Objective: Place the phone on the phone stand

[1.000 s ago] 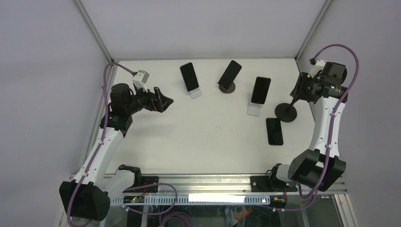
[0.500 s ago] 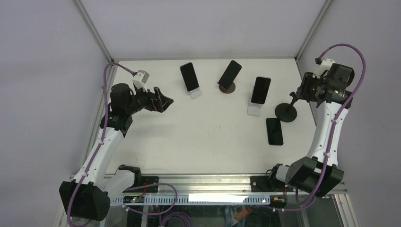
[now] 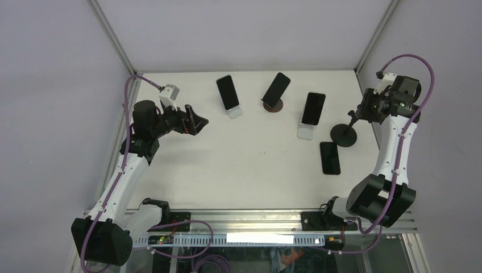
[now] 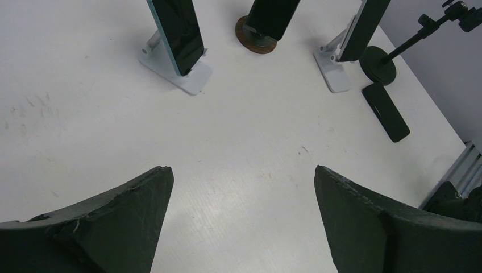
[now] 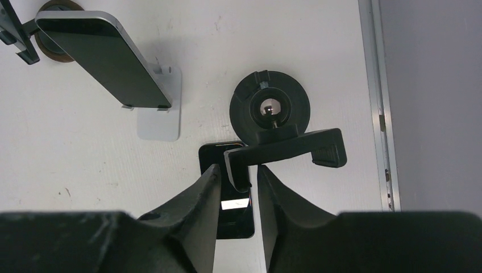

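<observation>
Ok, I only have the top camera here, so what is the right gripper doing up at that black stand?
Observer: On the right wrist camera, the right gripper straddles one end of the stand clamp, with a sliver of gap on either side.
Operator: Is anything in that clamp?
Observer: No, it is empty. The loose phone lies flat on the table beneath the gripper.

Left tool (image 4: 243,169) gapes wide, while right tool (image 5: 238,169) (pointing slantwise down) stands only narrowly parted.
</observation>
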